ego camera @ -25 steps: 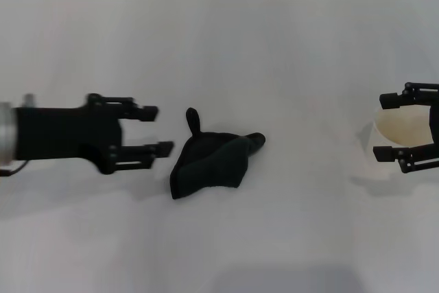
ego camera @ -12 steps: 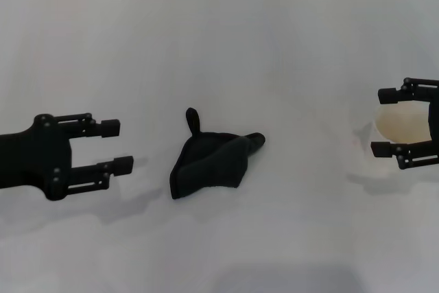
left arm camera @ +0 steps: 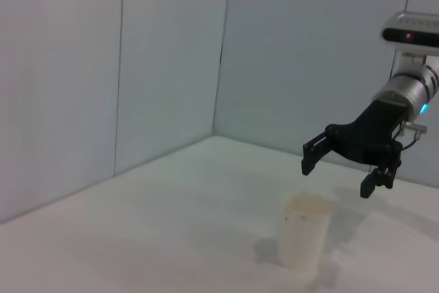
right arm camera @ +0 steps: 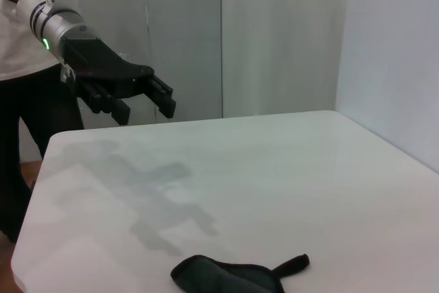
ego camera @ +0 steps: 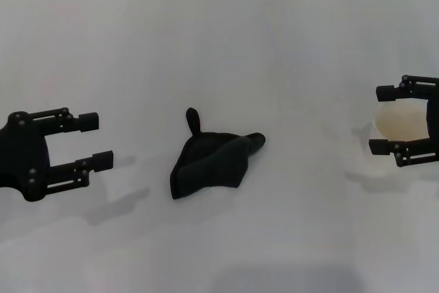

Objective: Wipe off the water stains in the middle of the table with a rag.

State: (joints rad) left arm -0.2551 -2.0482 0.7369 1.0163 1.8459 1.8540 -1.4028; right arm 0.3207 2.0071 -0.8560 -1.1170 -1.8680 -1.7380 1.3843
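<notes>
1. My left gripper [ego camera: 95, 141] hung over the left side of the table [ego camera: 274, 46], its fingers spread wide with nothing between them, pointing toward the middle.
2. The rag [ego camera: 208, 160] lay crumpled near the middle of the table, to the right of my left gripper and clearly apart from it, bare white surface between the two. Its small loop tab stuck up at the far-left corner of the cloth.
3. I could not make out the water stains anywhere on the white surface; if any lay under the rag, that was hidden.
4. A pale cup [ego camera: 401, 130] stood upright near the right edge. My right gripper [ego camera: 384, 119] hung over it, fingers spread, one to each side of the rim; I could not tell whether they touched it.
5. The table's far edge met a grey panelled wall. Broad bare surface lay beyond the rag, before it, and between the rag and the cup.
6. Counted: one rag, one cup, two grippers, both spread and gripping nothing.
</notes>
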